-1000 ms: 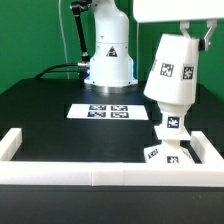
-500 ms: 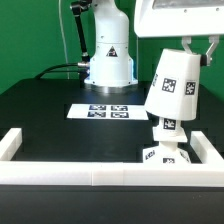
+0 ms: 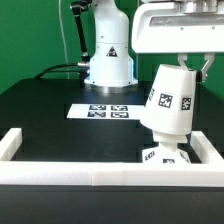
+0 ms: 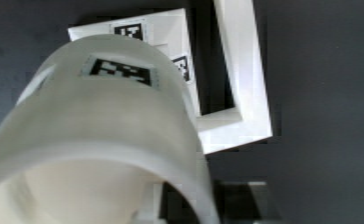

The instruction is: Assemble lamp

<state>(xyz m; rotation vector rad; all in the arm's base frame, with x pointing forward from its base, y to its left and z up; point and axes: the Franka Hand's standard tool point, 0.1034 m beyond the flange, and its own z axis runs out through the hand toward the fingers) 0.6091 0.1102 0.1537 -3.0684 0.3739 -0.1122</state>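
Observation:
My gripper [image 3: 193,66] is shut on the top rim of the white cone shade [image 3: 169,100], which hangs tilted with its tag facing the camera. Its wide end is low over the bulb, which it hides. The square base [image 3: 160,153] with its tag sits just below, in the corner of the rail at the exterior view's right. In the wrist view the shade [image 4: 99,140] fills most of the picture. The base's tags [image 4: 140,31] show past it. One dark finger [image 4: 250,200] shows beside the shade wall, by the gripper [image 4: 205,203].
The long white border rail [image 3: 60,170] runs along the front and up both sides; its corner also shows in the wrist view [image 4: 241,70]. The marker board [image 3: 105,110] lies mid-table. The arm's white pedestal [image 3: 108,55] stands at the back.
The gripper has lowered the shade steadily onto the bulb, which showed with its tag earlier and is now covered. The base has shifted slightly to the left.

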